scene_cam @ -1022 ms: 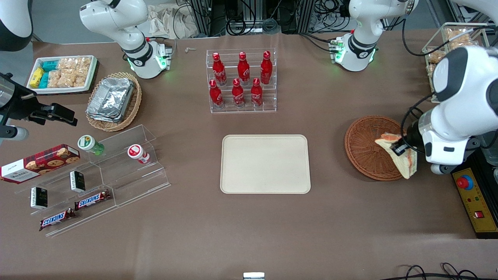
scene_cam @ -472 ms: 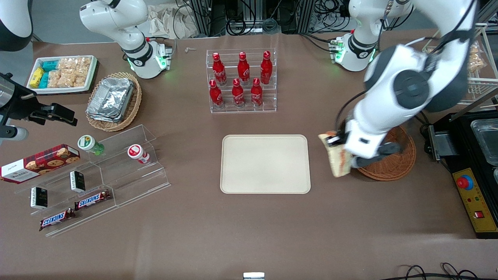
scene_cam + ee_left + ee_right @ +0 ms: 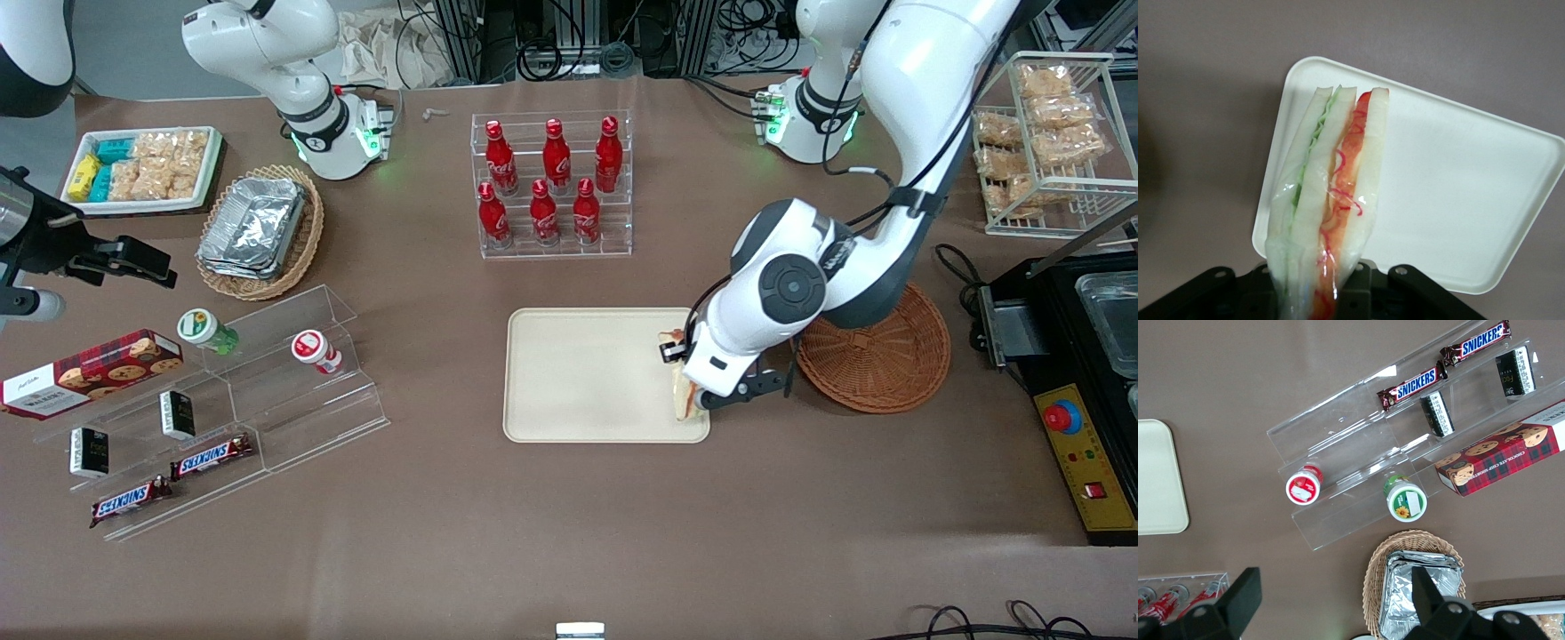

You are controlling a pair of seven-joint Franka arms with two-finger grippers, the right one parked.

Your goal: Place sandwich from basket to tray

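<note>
My left gripper (image 3: 685, 391) is shut on the sandwich (image 3: 685, 405), a wedge of pale bread with orange-red and green filling in clear wrap. The sandwich hangs point down over the cream-beige tray (image 3: 578, 373), above the tray edge that faces the basket. The round reddish-brown wicker basket (image 3: 876, 356) lies beside the tray, toward the working arm's end, with nothing in it. In the left wrist view the sandwich (image 3: 1331, 193) rises from the gripper (image 3: 1330, 293) with the tray (image 3: 1458, 180) beneath it.
A clear rack of red bottles (image 3: 553, 182) stands farther from the front camera than the tray. A stepped acrylic shelf with snacks (image 3: 222, 400), a tan basket of foil containers (image 3: 260, 229) and a white snack tray (image 3: 142, 169) lie toward the parked arm's end. A control box (image 3: 1080, 453) sits beside the basket.
The left arm has carried the sandwich out of the basket and across to the tray's edge. The basket is left bare.
</note>
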